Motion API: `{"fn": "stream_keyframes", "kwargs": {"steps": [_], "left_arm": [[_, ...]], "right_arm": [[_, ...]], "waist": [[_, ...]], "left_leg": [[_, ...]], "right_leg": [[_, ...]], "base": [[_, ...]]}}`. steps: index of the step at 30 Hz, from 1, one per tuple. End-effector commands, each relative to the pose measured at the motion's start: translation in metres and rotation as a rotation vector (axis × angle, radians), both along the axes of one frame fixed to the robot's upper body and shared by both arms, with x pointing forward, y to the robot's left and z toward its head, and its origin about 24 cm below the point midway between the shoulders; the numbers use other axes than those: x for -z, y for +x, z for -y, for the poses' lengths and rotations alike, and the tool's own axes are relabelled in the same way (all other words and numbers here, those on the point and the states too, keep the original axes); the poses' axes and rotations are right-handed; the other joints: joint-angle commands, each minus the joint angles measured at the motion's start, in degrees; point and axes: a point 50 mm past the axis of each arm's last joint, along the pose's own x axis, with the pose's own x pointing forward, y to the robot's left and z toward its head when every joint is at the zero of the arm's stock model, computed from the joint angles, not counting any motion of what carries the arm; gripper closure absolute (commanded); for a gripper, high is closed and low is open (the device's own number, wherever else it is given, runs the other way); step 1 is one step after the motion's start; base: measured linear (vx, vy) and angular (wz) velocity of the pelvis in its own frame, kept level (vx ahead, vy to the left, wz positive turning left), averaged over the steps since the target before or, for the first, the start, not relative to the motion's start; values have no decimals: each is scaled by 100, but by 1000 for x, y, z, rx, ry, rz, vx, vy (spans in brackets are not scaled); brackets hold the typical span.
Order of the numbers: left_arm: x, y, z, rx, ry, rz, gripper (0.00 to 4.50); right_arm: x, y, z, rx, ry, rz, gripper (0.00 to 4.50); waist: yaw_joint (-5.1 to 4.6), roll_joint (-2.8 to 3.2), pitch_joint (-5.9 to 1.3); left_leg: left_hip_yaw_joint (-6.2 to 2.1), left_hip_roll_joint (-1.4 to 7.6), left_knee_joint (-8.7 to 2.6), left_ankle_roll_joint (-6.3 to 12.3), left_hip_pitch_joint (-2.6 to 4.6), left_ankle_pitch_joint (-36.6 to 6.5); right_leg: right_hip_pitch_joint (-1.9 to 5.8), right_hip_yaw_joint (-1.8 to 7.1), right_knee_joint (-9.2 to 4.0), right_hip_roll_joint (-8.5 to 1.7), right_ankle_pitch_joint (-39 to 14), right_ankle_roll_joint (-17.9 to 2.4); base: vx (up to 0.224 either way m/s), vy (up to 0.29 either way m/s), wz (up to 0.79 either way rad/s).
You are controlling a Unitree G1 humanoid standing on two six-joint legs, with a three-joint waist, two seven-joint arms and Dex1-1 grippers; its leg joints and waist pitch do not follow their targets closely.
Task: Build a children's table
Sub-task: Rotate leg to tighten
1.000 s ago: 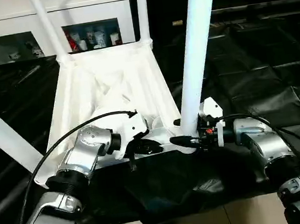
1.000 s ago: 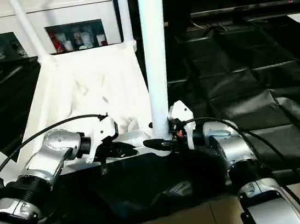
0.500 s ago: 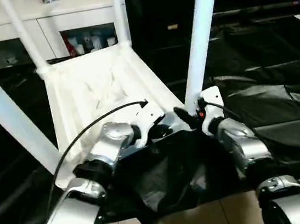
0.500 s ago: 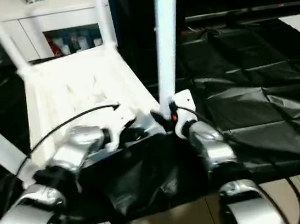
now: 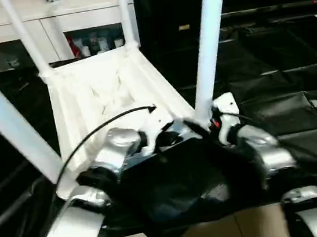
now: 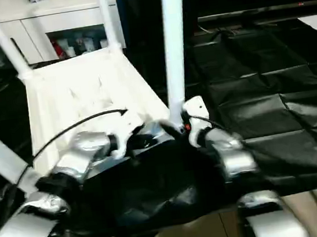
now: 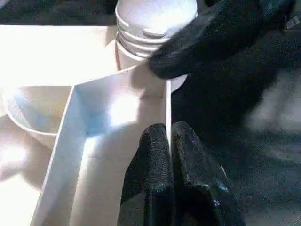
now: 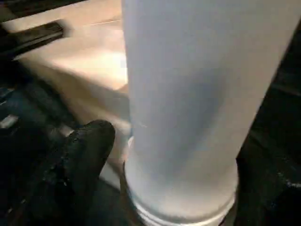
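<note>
The white children's table (image 5: pixel 103 96) lies upside down on a black sheet, all its legs pointing up. My left gripper (image 5: pixel 170 137) is shut on the thin rim wall (image 7: pixel 167 101) of the top, close to the near right corner. The near right leg (image 5: pixel 207 42) stands in that corner, its ribbed base (image 7: pixel 150 23) seated in the socket. My right gripper (image 5: pixel 197 126) is closed around the foot of this leg (image 8: pixel 188 103), with one black finger (image 8: pixel 87 160) pressed against it. That same gripper's finger (image 7: pixel 211 33) also shows in the left wrist view, against the leg's base.
The table's three other legs rise at the near left (image 5: pixel 7 121), far left (image 5: pixel 21 31) and far right (image 5: pixel 126 12). A white cabinet with glass doors (image 5: pixel 75 18) stands behind. The crumpled black sheet (image 5: pixel 282 79) covers the floor, with bare tiles (image 5: pixel 220 233) at the front.
The table has turned. Both grippers have stayed at the near right corner, the left on the rim and the right on the leg; my right forearm has swung slightly right.
</note>
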Motion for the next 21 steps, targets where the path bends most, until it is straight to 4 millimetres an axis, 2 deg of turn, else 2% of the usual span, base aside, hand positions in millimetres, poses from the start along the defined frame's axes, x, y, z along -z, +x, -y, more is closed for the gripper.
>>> {"fn": "stream_keyframes", "kwargs": {"steps": [1, 2, 4, 7, 8, 9, 10, 11, 14, 16, 18, 21], "left_arm": [[-6, -10, 14, 157, -76, 1, 450], [-5, -13, 8, 193, -74, -22, 450], [-6, -16, -1, 226, -65, -47, 450], [-6, -17, -7, 245, -53, -63, 450], [-5, -18, -12, 255, -43, -71, 450], [-6, -18, -14, 256, -40, -72, 450], [-6, -18, -15, 255, -39, -71, 450], [-6, -18, -15, 255, -39, -71, 450], [-6, -18, -16, 252, -36, -69, 450], [-5, -18, -14, 251, -37, -70, 450], [-4, -18, -14, 252, -38, -70, 450], [-4, -16, -10, 232, -42, -61, 450]], "right_arm": [[-1, -7, -14, -161, 7, -10, 57], [-5, -9, -6, -204, 0, -22, 57], [-8, -11, 3, -253, -20, -42, 57], [-8, -11, 8, -278, -42, -55, 57], [-7, -12, 12, -292, -59, -65, 84], [-7, -12, 13, -299, -62, -69, 84], [-7, -12, 13, -303, -61, -73, 95], [-7, -12, 13, -303, -61, -73, 95], [-8, -12, 13, -310, -56, -75, 134], [-8, -13, 10, -318, -38, -78, 142], [-7, -15, 9, -322, -35, -81, 169], [-4, -18, 10, -311, -25, -89, 172]], "waist": [[10, -93, -387], [18, -82, -393], [33, -82, -394], [44, -54, -401], [41, -39, -402], [40, -50, -407], [32, -54, -400], [35, -29, -402], [31, -41, -411], [10, -8, -406], [5, -22, -408], [-2, -34, -402]], "left_leg": [[-113, 252, -285, 576, 96, -1057], [-107, 262, -279, 580, 117, -1039], [-106, 264, -276, 601, 108, -1054], [-108, 283, -275, 548, 128, -1087], [-116, 281, -278, 513, 118, -1123], [-113, 280, -276, 502, 118, -1129], [-111, 275, -279, 492, 115, -1171], [-112, 274, -274, 477, 119, -1195], [-110, 270, -267, 454, 118, -1143], [-106, 263, -259, 476, 120, -1123], [-106, 262, -257, 475, 123, -1121], [-103, 266, -258, 490, 127, -1128]], "right_leg": [[212, 202, -395, -364, -477, -1415], [197, 202, -387, -349, -398, -1472], [199, 198, -369, -346, -336, -1530], [174, 196, -346, -340, -251, -1602], [179, 195, -336, -348, -239, -1613], [183, 196, -335, -352, -211, -1614], [181, 193, -338, -351, -228, -1618], [177, 195, -337, -356, -242, -1617], [192, 198, -328, -358, -140, -1626], [184, 198, -330, -345, -63, -1633], [191, 196, -328, -345, -45, -1639], [186, 201, -338, -342, -104, -1613]], "base": [[0, 0, 0], [0, 0, 0], [0, 0, 0], [0, 0, 0], [0, 0, 0], [0, 0, 0], [0, 0, 0], [0, 0, 0], [0, 0, 0], [0, 0, 0], [0, 0, 0], [0, 0, 0]]}}
